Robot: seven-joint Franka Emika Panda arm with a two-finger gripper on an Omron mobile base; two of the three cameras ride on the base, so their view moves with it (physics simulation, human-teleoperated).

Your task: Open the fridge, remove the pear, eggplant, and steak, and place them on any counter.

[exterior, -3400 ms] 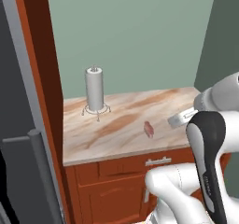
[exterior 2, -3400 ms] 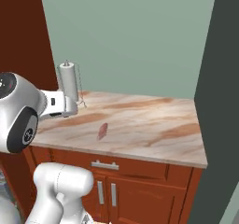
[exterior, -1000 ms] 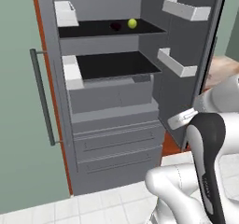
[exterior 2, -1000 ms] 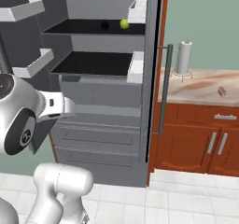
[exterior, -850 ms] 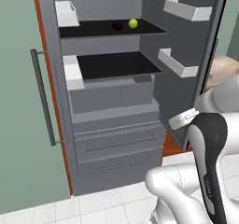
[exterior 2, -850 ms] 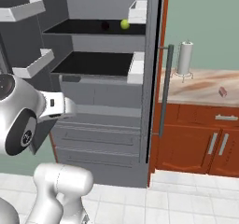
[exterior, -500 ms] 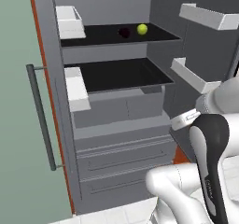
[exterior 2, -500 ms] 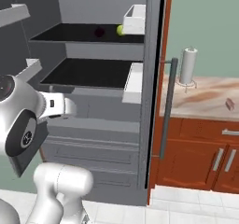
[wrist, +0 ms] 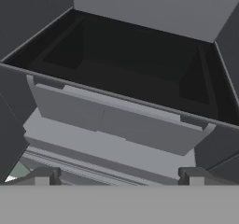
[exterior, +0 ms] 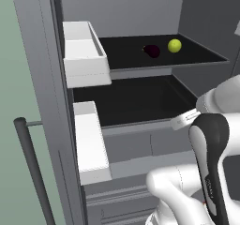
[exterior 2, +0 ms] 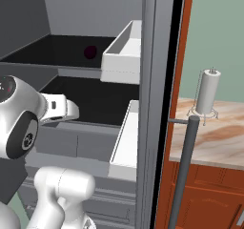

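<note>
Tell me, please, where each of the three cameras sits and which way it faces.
Left base view: behind the arm's left, facing the open fridge; pear, eggplant on the upper shelf; white arm lower right.
Right base view: behind its right, same fridge, door handle, counter; arm lower left.
Hand view: on the hand, facing the lower shelf; open gripper at the bottom.
Both base views share the eggplant.

The base is driven away from the table and up to the fridge (exterior: 140, 144), now seen much closer, its open shelves filling both base views.
</note>
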